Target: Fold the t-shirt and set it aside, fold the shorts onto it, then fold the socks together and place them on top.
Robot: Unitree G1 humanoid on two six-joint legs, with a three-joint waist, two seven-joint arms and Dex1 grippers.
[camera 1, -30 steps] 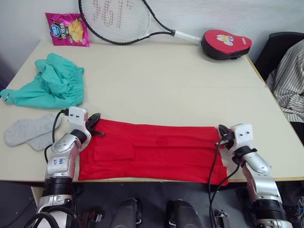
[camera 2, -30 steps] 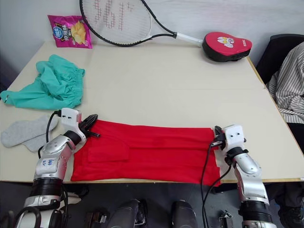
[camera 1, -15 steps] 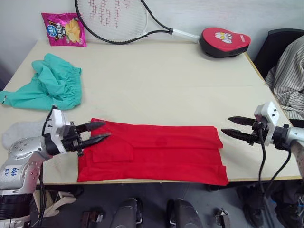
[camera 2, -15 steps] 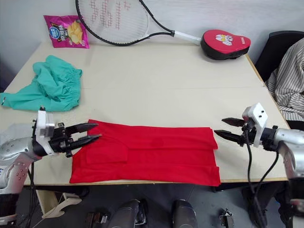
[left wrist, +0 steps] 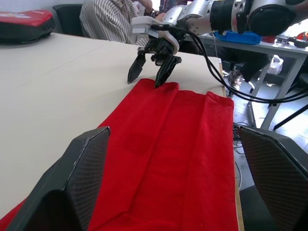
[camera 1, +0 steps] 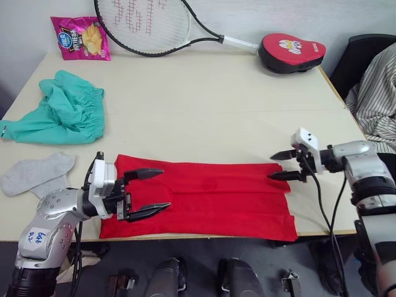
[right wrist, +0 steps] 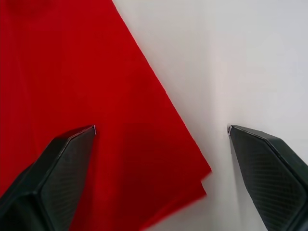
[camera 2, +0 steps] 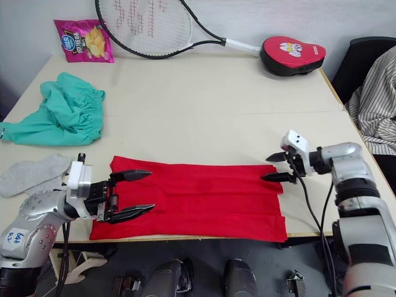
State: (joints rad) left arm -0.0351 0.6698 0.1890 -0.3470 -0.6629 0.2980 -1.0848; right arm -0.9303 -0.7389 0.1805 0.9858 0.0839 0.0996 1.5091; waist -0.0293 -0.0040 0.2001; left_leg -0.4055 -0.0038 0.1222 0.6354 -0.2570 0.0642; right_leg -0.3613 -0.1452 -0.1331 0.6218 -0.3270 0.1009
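Moved: both grippers have swung inward over the t-shirt ends since half a second ago.
Table (camera 1: 216,99): carries every garment.
T-shirt (camera 1: 210,198): folded into a long red strip along the near edge.
Shorts (camera 1: 65,114): crumpled, far left.
Socks (camera 1: 31,175): flat at the left edge, near the shorts.
Left gripper (camera 1: 147,192): forearm level, fingers spread wide over the strip's left end.
Right gripper (camera 1: 279,166): arm reaching in from the right, fingers apart at the strip's far right corner.
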